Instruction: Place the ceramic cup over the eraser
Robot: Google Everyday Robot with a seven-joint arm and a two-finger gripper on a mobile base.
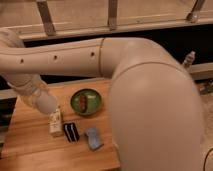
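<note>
The eraser (71,131), a flat black block with two white stripes, lies on the wooden table (30,145), left of centre. My gripper (47,104) is at the end of the big cream arm, up and to the left of the eraser, just above a white labelled bottle (55,123). A cream-white tapered shape at the arm's end may be the ceramic cup, but I cannot tell it apart from the arm. No other cup shows on the table.
A green bowl (86,101) with a red-brown item in it stands behind the eraser. A light blue soft object (93,138) lies to the eraser's right. My arm's bulky elbow (160,110) hides the right side of the table. A dark ledge and railing run behind.
</note>
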